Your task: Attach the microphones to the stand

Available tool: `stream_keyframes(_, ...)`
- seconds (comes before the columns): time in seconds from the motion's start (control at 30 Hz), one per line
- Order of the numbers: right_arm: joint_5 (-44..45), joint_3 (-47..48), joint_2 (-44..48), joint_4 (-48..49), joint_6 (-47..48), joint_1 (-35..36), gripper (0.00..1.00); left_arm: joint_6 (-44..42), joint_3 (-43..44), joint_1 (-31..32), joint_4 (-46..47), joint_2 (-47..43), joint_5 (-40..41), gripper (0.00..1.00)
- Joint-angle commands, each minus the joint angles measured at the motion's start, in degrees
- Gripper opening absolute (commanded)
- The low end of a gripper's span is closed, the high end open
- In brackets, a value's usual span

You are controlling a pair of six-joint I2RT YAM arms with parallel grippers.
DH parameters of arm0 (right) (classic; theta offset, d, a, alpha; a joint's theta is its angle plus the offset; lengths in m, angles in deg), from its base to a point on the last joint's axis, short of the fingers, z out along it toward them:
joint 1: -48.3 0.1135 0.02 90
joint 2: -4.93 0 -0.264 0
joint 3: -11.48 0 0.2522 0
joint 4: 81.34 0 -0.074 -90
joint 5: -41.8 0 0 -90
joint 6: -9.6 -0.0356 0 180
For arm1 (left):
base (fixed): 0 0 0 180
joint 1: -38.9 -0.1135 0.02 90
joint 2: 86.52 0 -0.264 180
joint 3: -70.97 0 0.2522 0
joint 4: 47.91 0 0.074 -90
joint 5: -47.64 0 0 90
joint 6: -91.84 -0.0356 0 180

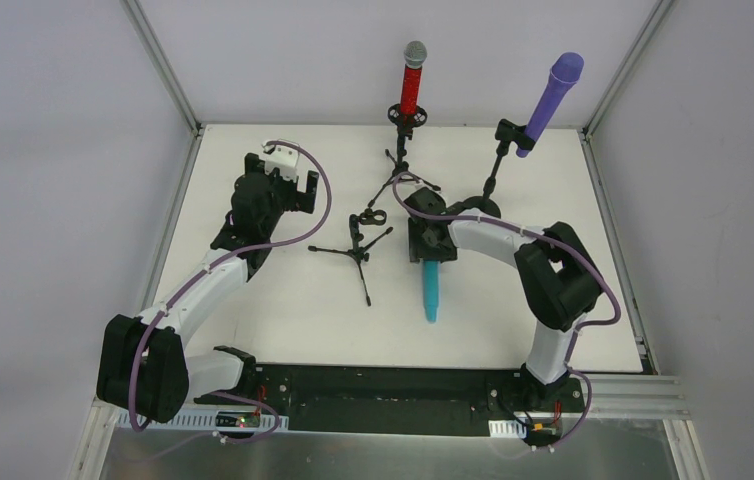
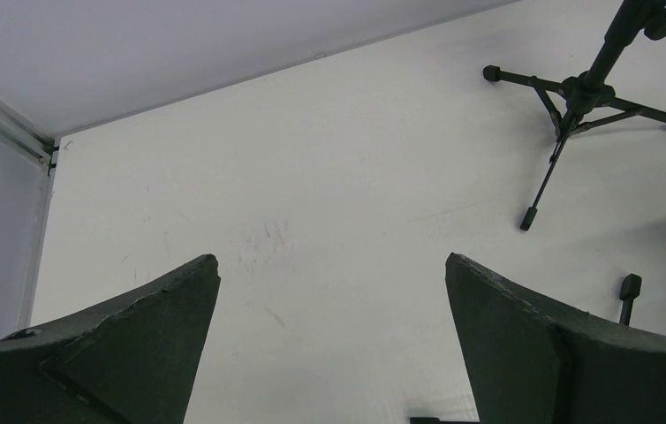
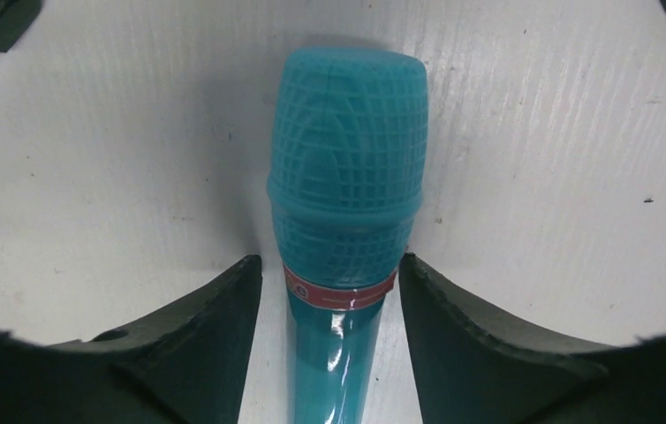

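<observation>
The cyan mic [image 3: 347, 221] looks plastic: a matt, grid-ribbed head and a glossy, smooth handle. The red mic [image 1: 411, 90] has a silver metal-mesh head. The table [image 2: 312, 177] is matt white, faintly scuffed. The left gripper's [image 2: 331, 261] fingers [image 2: 135, 344] are dark, matt, rough-edged.

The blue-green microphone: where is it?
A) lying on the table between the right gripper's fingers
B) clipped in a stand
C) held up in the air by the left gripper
A: the cyan microphone lies flat on the table, with the right gripper open on either side of it.
</observation>
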Motion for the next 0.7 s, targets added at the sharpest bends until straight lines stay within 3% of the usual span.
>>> stream_keyframes(0.0,2.1,2.4,-1.4,-3.2,-1.5,-0.1,0.58,-0.7,1.3,-0.4,0.9,-1.0,-0.3,0.99)
stream_keyframes(0.1,2.4,1.9,-1.3,-3.1,-1.4,-0.1,0.48,-0.7,1.4,-0.4,0.8,-1.1,-0.3,0.99)
stream_keyframes(0.2,2.8,1.6,-1.2,-3.2,-1.2,-0.1,0.26,-0.6,1.4,-0.4,0.7,-0.9,-0.2,0.99)
stream_keyframes(0.37,1.9,1.6,-0.8,-2.9,-0.3,-0.1,0.00,0.0,1.6,-0.4,0.1,-0.6,0.1,0.99)
stream_keyframes(0.67,-0.7,0.1,3.5,-0.6,1.4,-0.1,0.00,5.7,3.1,-0.4,-2.1,2.3,1.1,0.99)
